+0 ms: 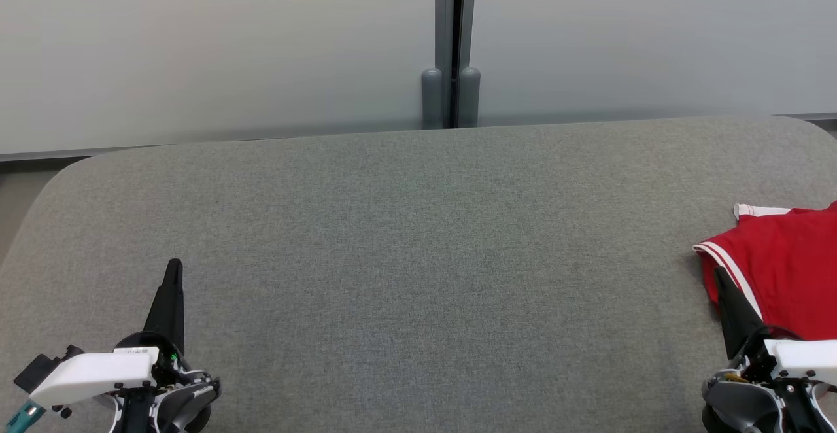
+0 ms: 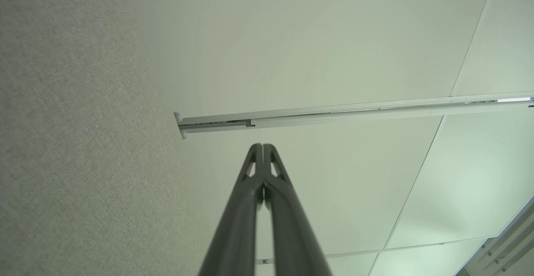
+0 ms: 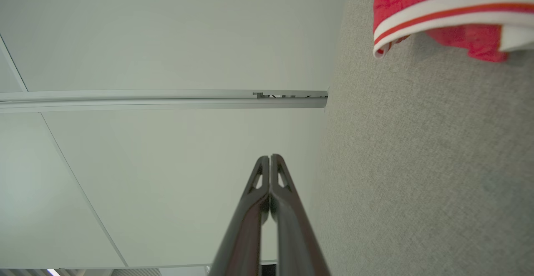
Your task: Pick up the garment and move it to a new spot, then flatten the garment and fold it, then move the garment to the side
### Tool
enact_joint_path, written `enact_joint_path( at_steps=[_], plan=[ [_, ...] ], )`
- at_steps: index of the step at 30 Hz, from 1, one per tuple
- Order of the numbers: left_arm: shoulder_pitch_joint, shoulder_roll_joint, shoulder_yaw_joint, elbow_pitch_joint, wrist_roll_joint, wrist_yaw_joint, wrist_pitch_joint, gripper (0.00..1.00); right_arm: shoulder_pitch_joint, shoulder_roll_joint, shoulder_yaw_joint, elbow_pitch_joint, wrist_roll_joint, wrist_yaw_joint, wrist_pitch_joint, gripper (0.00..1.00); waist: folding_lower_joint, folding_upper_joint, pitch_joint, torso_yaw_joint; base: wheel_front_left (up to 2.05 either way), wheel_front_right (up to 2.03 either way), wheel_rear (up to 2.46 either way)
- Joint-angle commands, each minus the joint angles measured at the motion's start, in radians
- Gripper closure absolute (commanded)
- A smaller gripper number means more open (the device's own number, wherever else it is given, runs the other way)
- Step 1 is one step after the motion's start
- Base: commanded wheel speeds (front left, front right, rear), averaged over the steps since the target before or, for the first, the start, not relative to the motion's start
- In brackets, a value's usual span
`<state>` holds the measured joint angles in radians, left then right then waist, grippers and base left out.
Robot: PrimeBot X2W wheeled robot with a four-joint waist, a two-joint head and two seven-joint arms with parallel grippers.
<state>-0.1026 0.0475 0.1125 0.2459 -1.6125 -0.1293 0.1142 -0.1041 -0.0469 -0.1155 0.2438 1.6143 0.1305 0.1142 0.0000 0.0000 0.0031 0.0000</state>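
Garment (image 1: 781, 266) at right edge, just beside my right gripper (image 1: 721, 277); left gripper (image 1: 174, 267) well apart. Both jaws pressed together.

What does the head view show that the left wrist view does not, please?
Of the two, the head view alone has the red garment at the right edge and the shut right gripper near it. The left wrist view alone has ceiling panels. Both share the shut left gripper, the grey surface and the wall post.
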Motion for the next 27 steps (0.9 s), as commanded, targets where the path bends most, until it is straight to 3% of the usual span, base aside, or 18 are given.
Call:
enact_joint_path(
  at_steps=[1, 27],
  plan=[
    [-0.014, 0.005, 0.004, 0.000, -0.001, -0.004, 0.003, 1.00, -0.009, -0.004, -0.002, 0.002, -0.004, 0.000, 0.004, 1.00, 0.0000, 0.0000, 0.000, 0.000, 0.00, 0.00, 0.00],
    [-0.014, 0.005, 0.004, 0.000, -0.001, -0.004, 0.003, 1.00, -0.009, -0.004, -0.001, 0.002, -0.003, 0.000, 0.003, 1.00, 0.0000, 0.0000, 0.000, 0.000, 0.00, 0.00, 0.00]
  ],
)
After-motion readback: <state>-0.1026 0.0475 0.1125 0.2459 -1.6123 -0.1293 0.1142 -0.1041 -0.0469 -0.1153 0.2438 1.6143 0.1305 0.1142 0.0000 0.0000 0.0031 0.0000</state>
